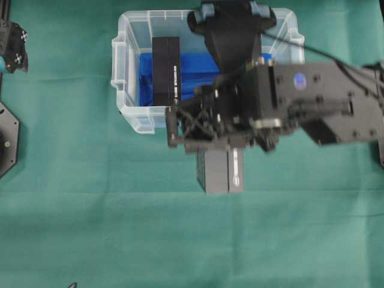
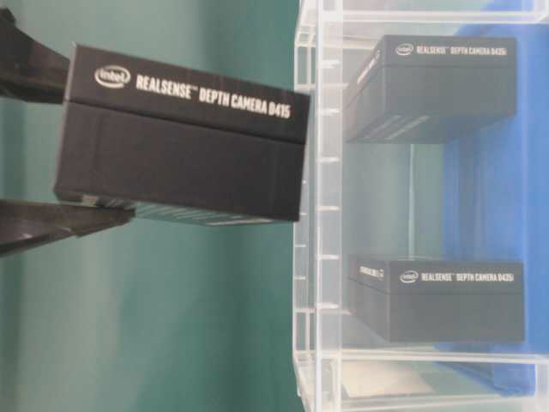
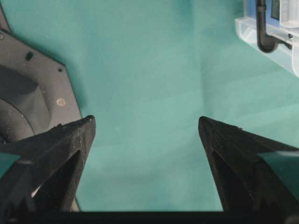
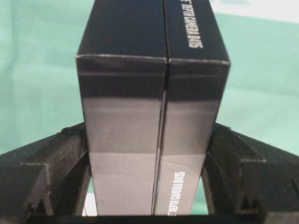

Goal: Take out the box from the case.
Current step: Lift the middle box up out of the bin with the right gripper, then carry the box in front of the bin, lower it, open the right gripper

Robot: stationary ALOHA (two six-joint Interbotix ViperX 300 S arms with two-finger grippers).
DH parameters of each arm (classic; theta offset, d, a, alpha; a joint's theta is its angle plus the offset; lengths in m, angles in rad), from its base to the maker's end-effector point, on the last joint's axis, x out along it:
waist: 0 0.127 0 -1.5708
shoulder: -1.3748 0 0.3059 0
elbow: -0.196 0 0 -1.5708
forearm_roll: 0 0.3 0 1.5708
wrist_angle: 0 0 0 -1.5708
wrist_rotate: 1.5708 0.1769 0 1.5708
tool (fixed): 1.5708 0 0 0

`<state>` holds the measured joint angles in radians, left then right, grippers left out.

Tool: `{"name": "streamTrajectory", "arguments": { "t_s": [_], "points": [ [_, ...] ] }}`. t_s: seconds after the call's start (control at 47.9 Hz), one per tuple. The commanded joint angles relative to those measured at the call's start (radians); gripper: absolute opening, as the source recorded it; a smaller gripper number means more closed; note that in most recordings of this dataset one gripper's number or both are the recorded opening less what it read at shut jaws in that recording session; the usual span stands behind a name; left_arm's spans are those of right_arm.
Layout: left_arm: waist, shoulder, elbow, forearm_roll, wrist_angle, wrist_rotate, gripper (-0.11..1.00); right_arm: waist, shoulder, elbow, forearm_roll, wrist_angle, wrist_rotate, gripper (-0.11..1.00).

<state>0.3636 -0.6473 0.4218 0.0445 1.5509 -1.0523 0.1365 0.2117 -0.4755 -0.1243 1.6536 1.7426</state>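
Clamped between the right gripper's (image 4: 148,186) fingers (image 4: 60,163), the box (image 4: 152,112) fills the right wrist view, pinched across its two broad sides. Overhead it sits outside the case (image 1: 129,72), just near of the near wall, above the green cloth (image 1: 90,210). A second box (image 1: 166,71) (possibly a third) remains inside. The left gripper (image 3: 147,140) idles at far left, fingers spread on nothing. Slick cardboard could slide from the pads, or the box could clip the case rim if swung back.

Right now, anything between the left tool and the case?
Only bare green cloth. In the left wrist view the open left tool faces empty cloth, and the case sits off in the corner.
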Motion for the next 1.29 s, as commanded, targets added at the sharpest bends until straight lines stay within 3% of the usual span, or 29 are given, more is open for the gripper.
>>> {"name": "streamTrajectory", "arguments": {
  "t_s": [0.0,0.313,0.814,1.002,1.273],
  "points": [
    [-0.002,-0.006,-0.011,-0.002,0.0,0.002,0.92,0.038,-0.043,-0.028,-0.006,0.002,0.025,0.66],
    [-0.002,-0.006,-0.009,0.0,0.0,0.002,0.92,0.118,-0.038,-0.031,-0.006,-0.008,0.109,0.66],
    [-0.002,-0.006,-0.009,0.0,0.0,0.0,0.92,0.12,-0.015,-0.012,-0.006,-0.012,0.117,0.66],
    [-0.002,-0.006,-0.009,0.0,0.0,0.0,0.92,0.12,-0.003,0.043,0.005,-0.049,0.132,0.66],
    [-0.002,-0.006,-0.009,0.0,0.0,0.002,0.92,0.12,-0.003,0.198,0.038,-0.219,0.155,0.66]
  ]
}}
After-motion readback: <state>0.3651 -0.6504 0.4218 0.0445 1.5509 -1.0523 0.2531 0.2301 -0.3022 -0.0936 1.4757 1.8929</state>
